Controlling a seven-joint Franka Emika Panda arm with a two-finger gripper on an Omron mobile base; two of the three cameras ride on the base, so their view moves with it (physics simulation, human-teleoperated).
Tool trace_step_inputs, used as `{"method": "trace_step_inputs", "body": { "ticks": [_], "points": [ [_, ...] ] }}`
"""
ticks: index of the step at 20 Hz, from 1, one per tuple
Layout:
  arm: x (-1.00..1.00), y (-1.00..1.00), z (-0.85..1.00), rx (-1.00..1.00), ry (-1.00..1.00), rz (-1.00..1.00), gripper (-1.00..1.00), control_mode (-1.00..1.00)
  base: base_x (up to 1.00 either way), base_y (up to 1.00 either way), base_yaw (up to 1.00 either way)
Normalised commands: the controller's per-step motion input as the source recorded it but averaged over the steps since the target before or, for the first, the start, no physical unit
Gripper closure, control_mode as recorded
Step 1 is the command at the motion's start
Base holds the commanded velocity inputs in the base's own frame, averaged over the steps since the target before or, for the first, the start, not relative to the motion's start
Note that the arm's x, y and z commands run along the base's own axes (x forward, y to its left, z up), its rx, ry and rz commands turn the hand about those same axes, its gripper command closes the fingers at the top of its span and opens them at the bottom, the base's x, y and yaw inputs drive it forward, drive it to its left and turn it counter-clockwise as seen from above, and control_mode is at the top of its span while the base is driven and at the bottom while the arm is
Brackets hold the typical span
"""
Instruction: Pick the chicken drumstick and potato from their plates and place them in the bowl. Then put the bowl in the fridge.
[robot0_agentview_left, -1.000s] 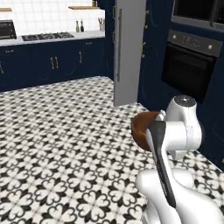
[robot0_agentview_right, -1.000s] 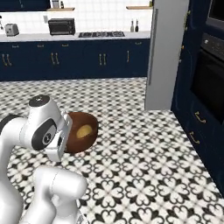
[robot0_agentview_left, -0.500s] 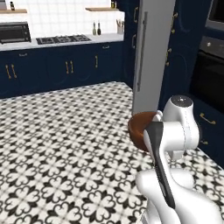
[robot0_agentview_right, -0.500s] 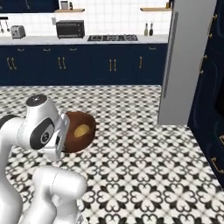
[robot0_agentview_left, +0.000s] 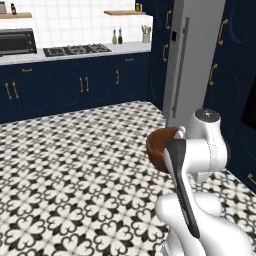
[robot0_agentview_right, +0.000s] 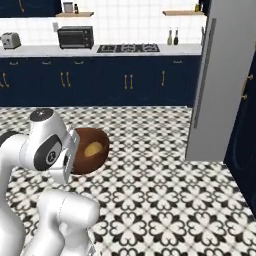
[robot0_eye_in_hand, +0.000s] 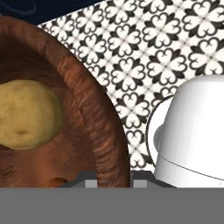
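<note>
The tool (robot0_eye_in_hand: 113, 181) is clenched on the thick rim of the bowl (robot0_eye_in_hand: 94, 113), with one dark finger tip on either side of the rim at the bottom of the hand view. The bowl, deep and dark reddish-brown, is carried in the air above the black-and-white patterned floor (robot0_agentview_left: 75, 170), close against the robot's white arm.

Inside the bowl lies the potato (robot0_eye_in_hand: 26, 116), a round yellowish-tan lump resting against the inner wall. Just below it in the hand view, a small orange-brown sliver shows at the bowl's bottom (probably the chicken drumstick (robot0_eye_in_hand: 56, 181), though too little of it is visible to be sure).

In the right base view the bowl (robot0_agentview_right: 90, 150) sits beside the arm's upper joint, its mouth turned toward the camera so that the potato (robot0_agentview_right: 93, 149) is seen within. In the left base view the bowl (robot0_agentview_left: 161, 147) is partly hidden behind the arm, with only its brown side and rim showing.

The fridge (robot0_agentview_left: 192, 60) stands ahead and to the right, a tall grey steel slab with a long vertical handle; in the right base view the fridge (robot0_agentview_right: 227, 75) rises at the right, well apart from the bowl. Along the far wall runs a navy-cabinet desk (robot0_agentview_right: 125, 50) carrying a gas hob (robot0_agentview_right: 127, 48), a microwave (robot0_agentview_right: 75, 37), a toaster (robot0_agentview_right: 10, 40) and two bottles (robot0_agentview_right: 172, 36).
</note>
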Motion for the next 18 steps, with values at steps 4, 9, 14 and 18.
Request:
{"method": "trace_step_inputs", "body": {
  "ticks": [4,9,14,18],
  "points": [
    [0.00,0.00,0.00,0.00,0.00,0.00,1.00,1.00,1.00,0.00,0.00],
    [0.00,0.00,0.00,0.00,0.00,0.00,1.00,1.00,1.00,0.00,0.00],
    [0.00,0.00,0.00,0.00,0.00,0.00,1.00,1.00,1.00,0.00,0.00],
    [0.00,0.00,0.00,0.00,0.00,0.00,1.00,1.00,1.00,0.00,0.00]
  ]
}}
